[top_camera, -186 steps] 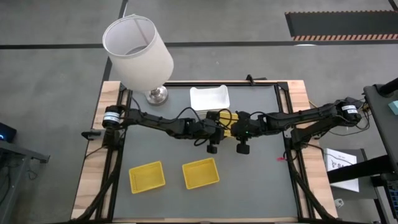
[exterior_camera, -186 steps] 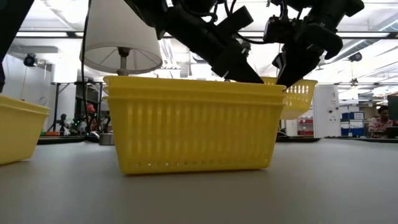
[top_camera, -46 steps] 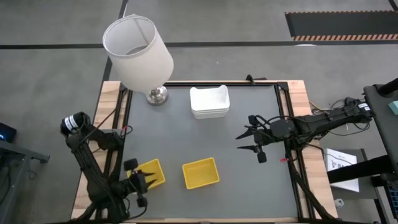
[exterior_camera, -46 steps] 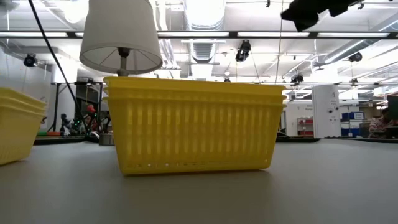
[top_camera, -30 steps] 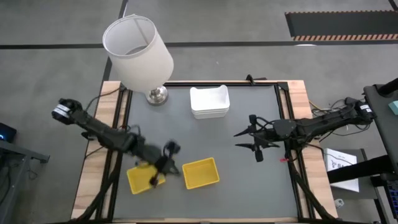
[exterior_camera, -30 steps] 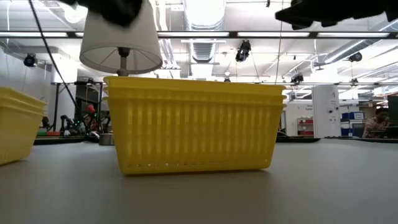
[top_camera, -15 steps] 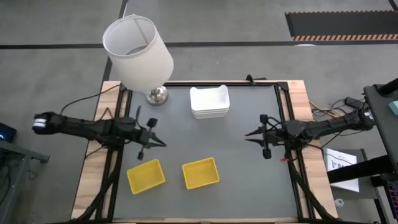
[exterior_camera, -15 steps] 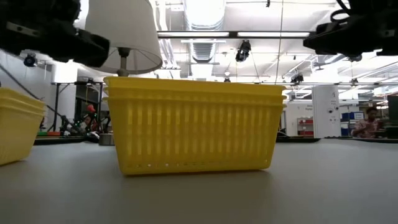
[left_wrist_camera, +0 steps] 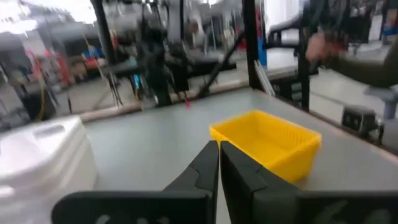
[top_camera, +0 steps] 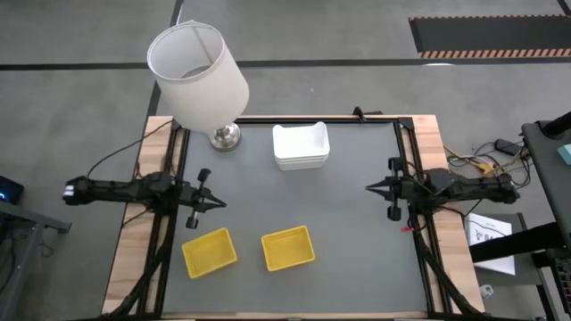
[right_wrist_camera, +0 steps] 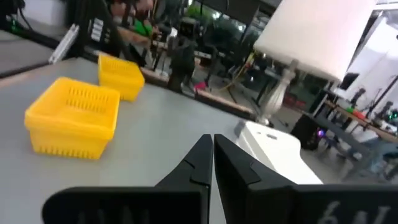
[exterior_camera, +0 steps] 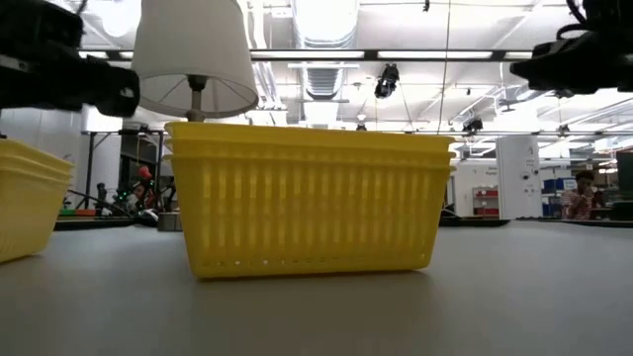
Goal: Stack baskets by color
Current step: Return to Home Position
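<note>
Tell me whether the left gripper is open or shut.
Shut. In its wrist view the left gripper has its fingers touching, nothing between them.

Counted: two stacks of yellow baskets, the left yellow stack and the right yellow stack; one white stack; one lamp; one table. Number of baskets per stack cannot be told.

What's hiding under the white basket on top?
Another white basket: its rim peeks out from under the top white basket. How many more lie beneath is covered, so I cannot tell.
</note>
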`<state>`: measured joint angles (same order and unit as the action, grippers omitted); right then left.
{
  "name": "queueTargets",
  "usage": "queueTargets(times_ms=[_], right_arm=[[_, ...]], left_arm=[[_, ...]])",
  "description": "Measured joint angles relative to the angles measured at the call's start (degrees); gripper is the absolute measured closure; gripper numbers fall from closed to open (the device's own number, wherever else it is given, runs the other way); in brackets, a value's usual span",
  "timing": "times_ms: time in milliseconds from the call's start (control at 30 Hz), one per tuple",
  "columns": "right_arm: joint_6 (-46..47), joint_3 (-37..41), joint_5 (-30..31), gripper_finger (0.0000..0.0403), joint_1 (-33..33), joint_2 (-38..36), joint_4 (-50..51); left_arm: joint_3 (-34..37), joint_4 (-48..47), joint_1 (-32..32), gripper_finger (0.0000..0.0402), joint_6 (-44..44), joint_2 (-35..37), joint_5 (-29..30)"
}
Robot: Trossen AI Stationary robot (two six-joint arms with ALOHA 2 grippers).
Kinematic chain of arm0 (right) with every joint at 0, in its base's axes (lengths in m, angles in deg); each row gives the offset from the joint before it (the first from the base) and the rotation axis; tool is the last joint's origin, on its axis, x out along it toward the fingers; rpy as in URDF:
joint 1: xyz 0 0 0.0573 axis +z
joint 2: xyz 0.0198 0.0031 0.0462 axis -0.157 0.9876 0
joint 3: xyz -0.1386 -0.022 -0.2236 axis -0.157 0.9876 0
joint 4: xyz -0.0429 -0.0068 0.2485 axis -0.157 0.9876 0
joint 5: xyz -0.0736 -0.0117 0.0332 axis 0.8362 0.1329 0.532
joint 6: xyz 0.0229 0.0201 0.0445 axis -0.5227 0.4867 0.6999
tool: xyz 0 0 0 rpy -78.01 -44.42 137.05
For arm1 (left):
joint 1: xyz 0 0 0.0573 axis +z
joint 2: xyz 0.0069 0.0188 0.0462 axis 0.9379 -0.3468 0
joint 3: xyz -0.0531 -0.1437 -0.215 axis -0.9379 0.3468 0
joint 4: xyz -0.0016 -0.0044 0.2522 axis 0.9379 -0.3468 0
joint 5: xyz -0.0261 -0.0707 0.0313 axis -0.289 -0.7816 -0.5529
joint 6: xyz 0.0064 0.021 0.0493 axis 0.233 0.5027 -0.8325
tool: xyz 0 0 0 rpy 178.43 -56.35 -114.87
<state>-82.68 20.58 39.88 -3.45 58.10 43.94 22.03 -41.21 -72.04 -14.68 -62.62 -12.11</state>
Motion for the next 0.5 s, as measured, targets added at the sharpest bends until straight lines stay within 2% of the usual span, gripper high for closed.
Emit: queueTargets(times_ms=[133, 233, 400, 500], right_arm=[[1.25, 2.51, -1.62, 0.0394, -0.03, 0.38, -2.55], [2.49, 6.93, -1.82, 0.0394, -0.02, -0.22, -9.55], [2.13, 6.99, -2.48, 0.0394, 0.00, 2.16, -11.16], [-0.51, 6.99, -2.13, 0.0394, 0.00, 2.49, -12.71]], left_arm=[[0.22, -2.53, 0.02, 0.0402, -0.03, 4.56, 1.12], [0.24, -2.77, 0.04, 0.0401, -0.07, 6.56, 1.34], [0.26, -3.33, 0.09, 0.0401, -0.13, 6.66, 6.46], [0.28, -3.16, 0.09, 0.0401, -1.14, 5.84, 7.34]])
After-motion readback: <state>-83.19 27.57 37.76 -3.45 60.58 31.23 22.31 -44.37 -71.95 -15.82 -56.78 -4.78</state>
